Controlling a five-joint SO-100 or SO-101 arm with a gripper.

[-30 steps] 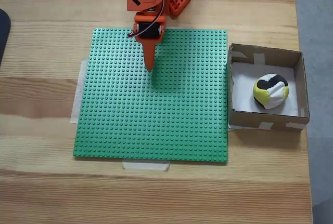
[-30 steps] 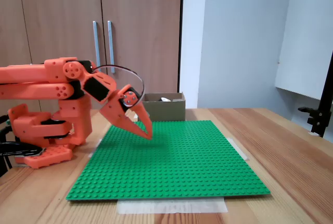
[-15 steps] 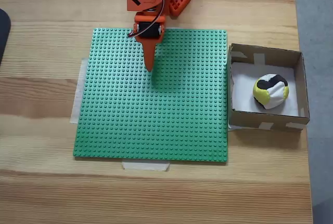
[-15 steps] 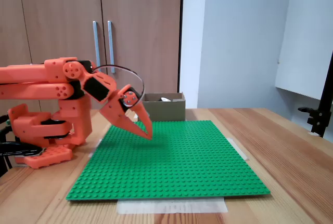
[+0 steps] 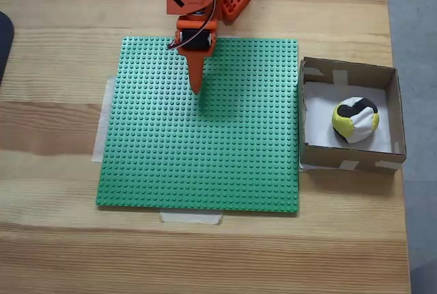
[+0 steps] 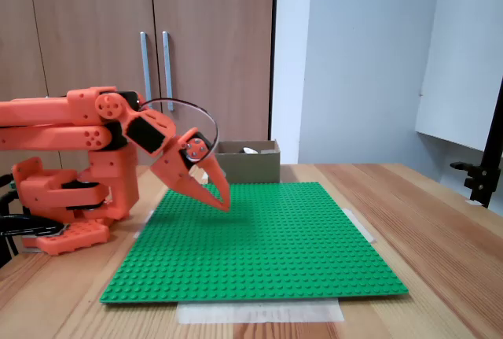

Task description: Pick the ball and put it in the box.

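nothing has shifted against the frames 0.5 s and 1 s ago: arm, ball and box sit exactly as before. the ball (image 5: 355,119) lies inside the box (image 5: 348,71), on its white floor, toward the right half in the top-down fixed view and clear of the walls. it is round and soft-looking, patched in yellow, white and black; in the side-on fixed view just a pale sliver of it (image 6: 250,150) peeks over the box rim (image 6: 248,163). the box is shallow, square, brown cardboard with pale tape patches on its walls, standing just right of the green studded baseplate (image 5: 205,137). the baseplate is taped to a wooden table (image 5: 54,157) with visible grain. the orange plastic gripper (image 5: 196,90) hangs over the upper left part of the baseplate, well apart from the box, its 2 pointed fingers pressed together to a tip (image 6: 224,204) with nothing between them.
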